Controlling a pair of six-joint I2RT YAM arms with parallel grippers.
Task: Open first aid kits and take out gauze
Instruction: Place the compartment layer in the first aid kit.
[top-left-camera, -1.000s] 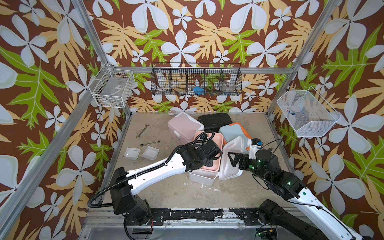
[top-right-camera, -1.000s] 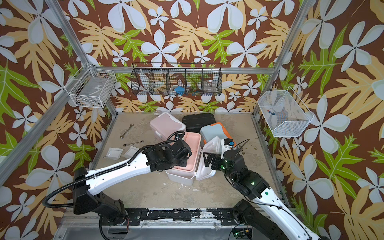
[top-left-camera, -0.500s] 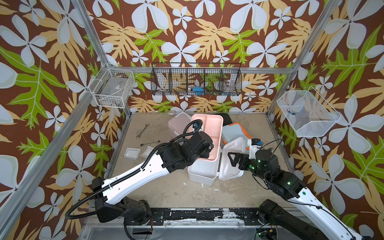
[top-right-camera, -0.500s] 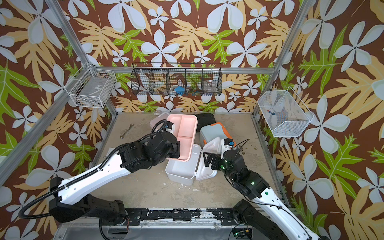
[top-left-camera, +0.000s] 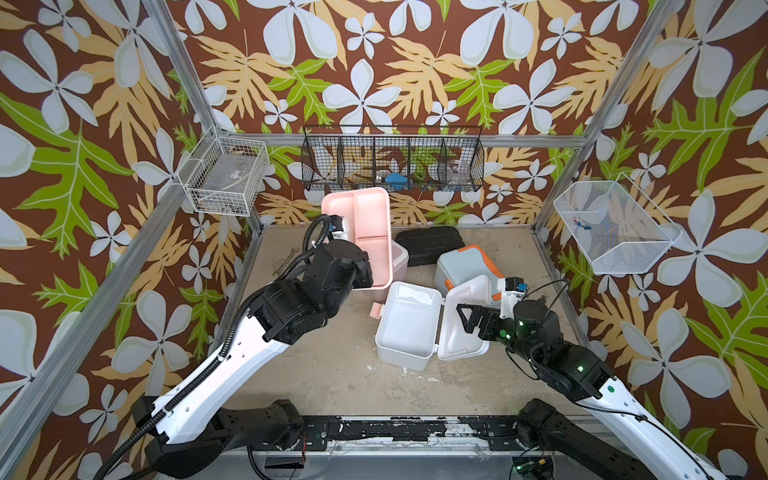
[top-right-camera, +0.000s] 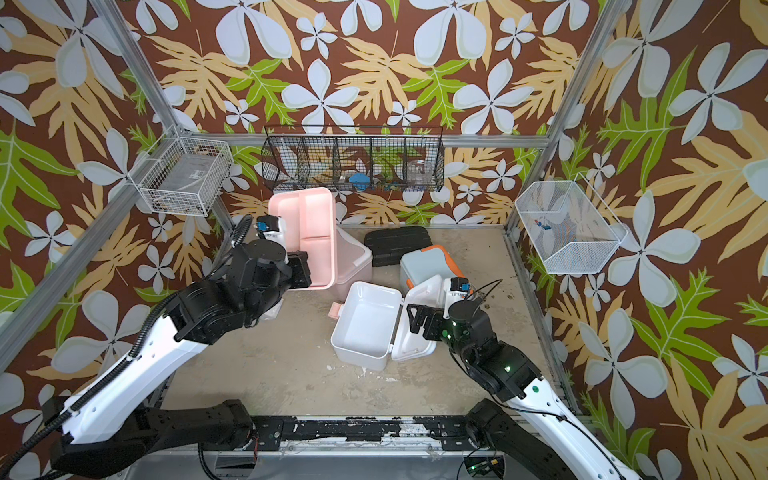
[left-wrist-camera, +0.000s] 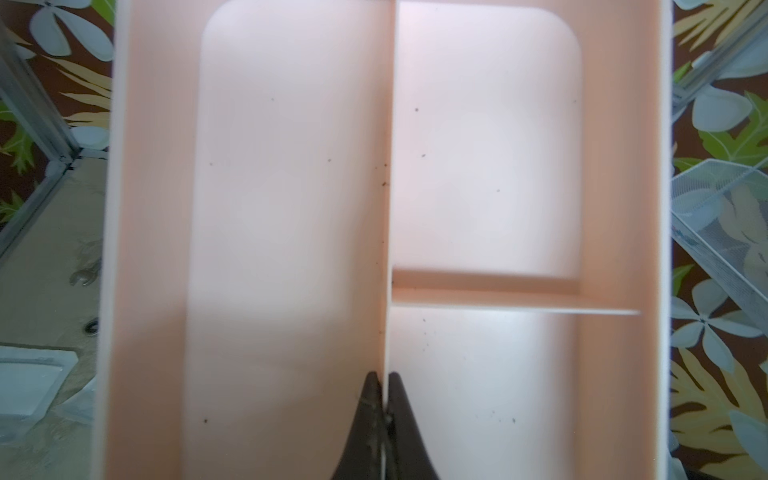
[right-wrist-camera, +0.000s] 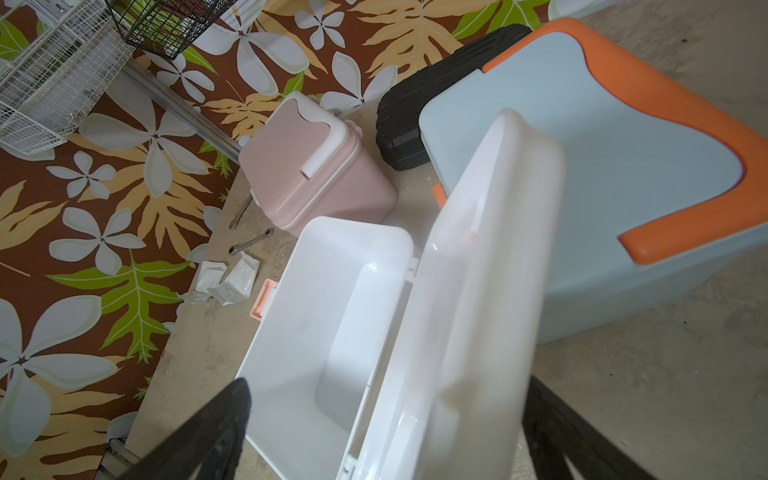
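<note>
I'm mid tray-removal: left gripper (left-wrist-camera: 384, 395) clamped on the raised peach tray's (top-left-camera: 368, 232) divider (left-wrist-camera: 386, 208), right gripper (right-wrist-camera: 388, 386) wide around the white kit's (top-left-camera: 409, 320) lid (right-wrist-camera: 478, 291) (it looks empty), so next I'd park the tray near the gauze (right-wrist-camera: 230, 278) lying left.

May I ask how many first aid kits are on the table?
3: the pink kit at the back left, the white kit open in the centre, the blue kit just behind it. None seems hidden.
</note>
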